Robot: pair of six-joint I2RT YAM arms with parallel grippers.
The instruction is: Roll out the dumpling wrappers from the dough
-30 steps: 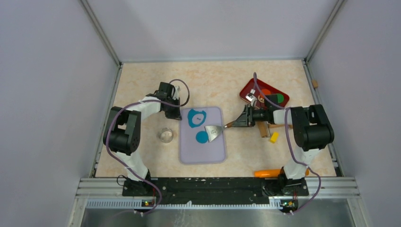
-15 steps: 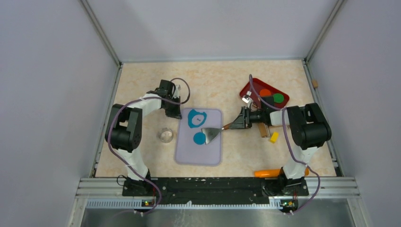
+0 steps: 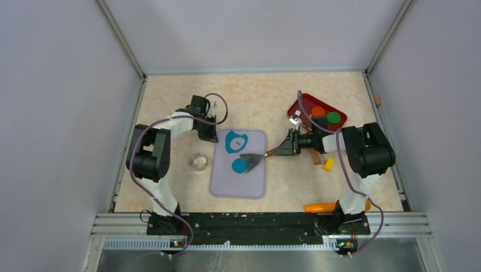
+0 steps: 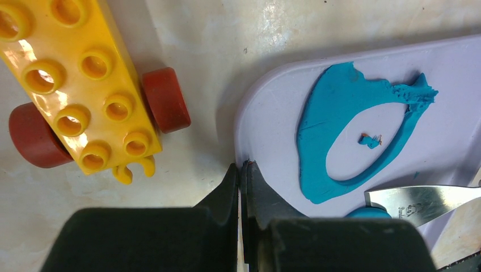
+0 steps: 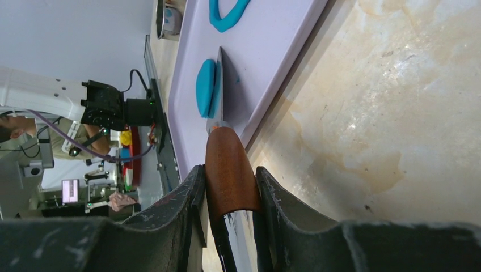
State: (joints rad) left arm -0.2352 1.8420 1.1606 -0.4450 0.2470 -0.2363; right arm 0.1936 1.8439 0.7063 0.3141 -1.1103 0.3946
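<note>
The teal dough [image 3: 234, 141] lies as a flat ring with a cut-out hole at the far end of the lavender mat [image 3: 238, 184]. One round dumpling wrapper [image 3: 240, 165] lies just nearer on the mat. My right gripper [image 3: 283, 148] is shut on the wooden handle [image 5: 227, 164] of a metal spatula. Its blade [image 3: 252, 160] rests against the wrapper [image 5: 205, 88]. At the mat's far left edge [image 4: 266, 124] my left gripper [image 4: 242, 170] is shut, pinching that edge. The dough [image 4: 317, 164] lies just to its right.
A yellow toy brick with red wheels [image 4: 85, 85] lies left of the mat. A small glass bowl [image 3: 198, 162] stands by the mat's left side. At the right are a red tray [image 3: 295, 107], a tan wooden piece [image 3: 315, 156], a yellow block [image 3: 328, 164] and an orange carrot [image 3: 320, 207].
The mat has slid a little to the left with my left gripper on its edge. The spatula has moved left with its blade at the wrapper.
</note>
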